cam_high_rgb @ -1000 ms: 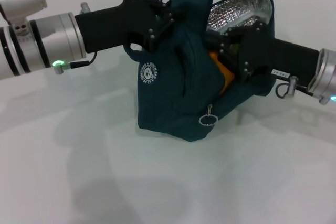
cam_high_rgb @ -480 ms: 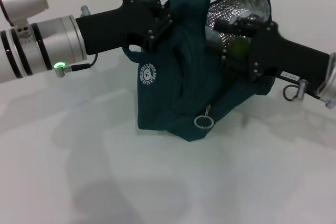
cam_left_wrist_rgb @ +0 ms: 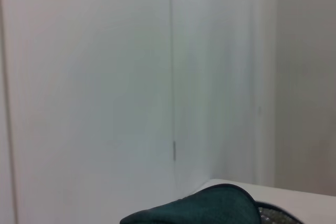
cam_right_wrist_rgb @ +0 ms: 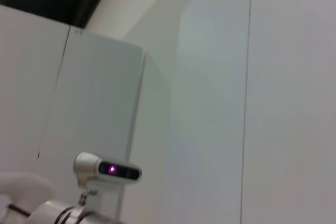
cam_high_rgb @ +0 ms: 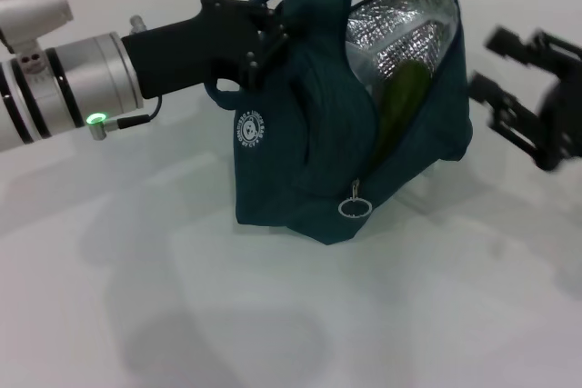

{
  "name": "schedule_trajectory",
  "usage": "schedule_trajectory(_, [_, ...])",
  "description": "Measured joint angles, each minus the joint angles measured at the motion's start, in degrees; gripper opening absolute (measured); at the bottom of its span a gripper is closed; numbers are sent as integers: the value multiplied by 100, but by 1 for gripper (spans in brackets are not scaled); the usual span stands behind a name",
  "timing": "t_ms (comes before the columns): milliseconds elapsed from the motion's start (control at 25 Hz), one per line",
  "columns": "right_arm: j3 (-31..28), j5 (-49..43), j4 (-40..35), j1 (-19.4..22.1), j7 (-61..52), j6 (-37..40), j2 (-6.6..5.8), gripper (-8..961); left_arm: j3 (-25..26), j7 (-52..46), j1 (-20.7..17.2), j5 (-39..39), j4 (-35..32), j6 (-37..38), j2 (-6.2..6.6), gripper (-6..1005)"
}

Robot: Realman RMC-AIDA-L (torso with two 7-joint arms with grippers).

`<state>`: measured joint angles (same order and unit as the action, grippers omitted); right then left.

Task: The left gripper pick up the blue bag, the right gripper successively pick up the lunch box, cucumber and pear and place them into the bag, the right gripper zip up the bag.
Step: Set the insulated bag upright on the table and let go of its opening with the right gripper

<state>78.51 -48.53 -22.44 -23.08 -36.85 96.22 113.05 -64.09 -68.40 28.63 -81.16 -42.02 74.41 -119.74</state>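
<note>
Top of the blue bag point(cam_high_rgb: 300, 161) held by left gripper point(cam_high_rgb: 273, 29); right gripper point(cam_high_rgb: 496, 70) partly open, empty.

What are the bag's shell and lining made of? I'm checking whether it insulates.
The bag shell looks like matte teal woven fabric that creases softly. The lining looks like silver foil, shiny and crinkled, probably a thermal layer, though its backing is hidden.

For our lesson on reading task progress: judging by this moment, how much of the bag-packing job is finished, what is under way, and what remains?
Done: the cucumber lies inside the blue bag. The lunch box and pear are not visible, so whether they are packed cannot be confirmed. In hand: the left tool holds the bag up at its top; the right tool is open and empty beside it. Left: the bag gapes open, zip pull untouched.
</note>
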Motion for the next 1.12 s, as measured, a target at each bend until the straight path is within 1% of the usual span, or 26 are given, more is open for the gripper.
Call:
schedule_trajectory(40, [5,-74,-33,108,-73,26,-79,462,17,2,-2,5,4,-13,2,92])
schedule_trajectory(80, [-2,-201,-51,230,-157,41,-186,462,33,3,-3,12,10,-29,3,92])
schedule_trajectory(160, [-17,-319,-25,347,-199,31,-313,460,37,3,15,13,18,-55,8,92])
schedule_trajectory(280, [-26,-405,165,377,-279,-147,-432,455,37,44,57,24,61,-91,2,92])
schedule_trajectory(360, [-26,-503,198,345,-394,-380,-452,452,37,144,120,76,175,-106,-3,93])
schedule_trajectory(440, [-19,-583,186,308,-467,-713,-424,448,37,185,152,101,228,-108,-5,93])
schedule_trajectory(480, [-4,-597,183,281,-480,-901,-392,446,37,236,264,141,390,-111,2,93])
schedule_trajectory(520, [5,-606,181,259,-485,-1020,-369,443,36,237,278,146,407,-111,3,93])
schedule_trajectory(640, [15,-858,147,140,-494,-1259,-294,436,37,242,278,172,432,-112,3,93])
schedule_trajectory(720, [2,-1146,112,13,-627,-1390,-271,413,36,255,246,224,433,-112,-1,94])
schedule_trajectory(880, [9,-1303,98,-165,-841,-1781,-213,375,36,274,224,259,436,-113,-3,94])
schedule_trajectory(1040, [0,-1632,97,-365,-858,-2297,-59,361,37,280,216,259,441,-113,-7,95])
schedule_trajectory(1120, [-14,-1696,68,-389,-858,-2444,-17,353,37,281,214,260,446,-112,-7,95])
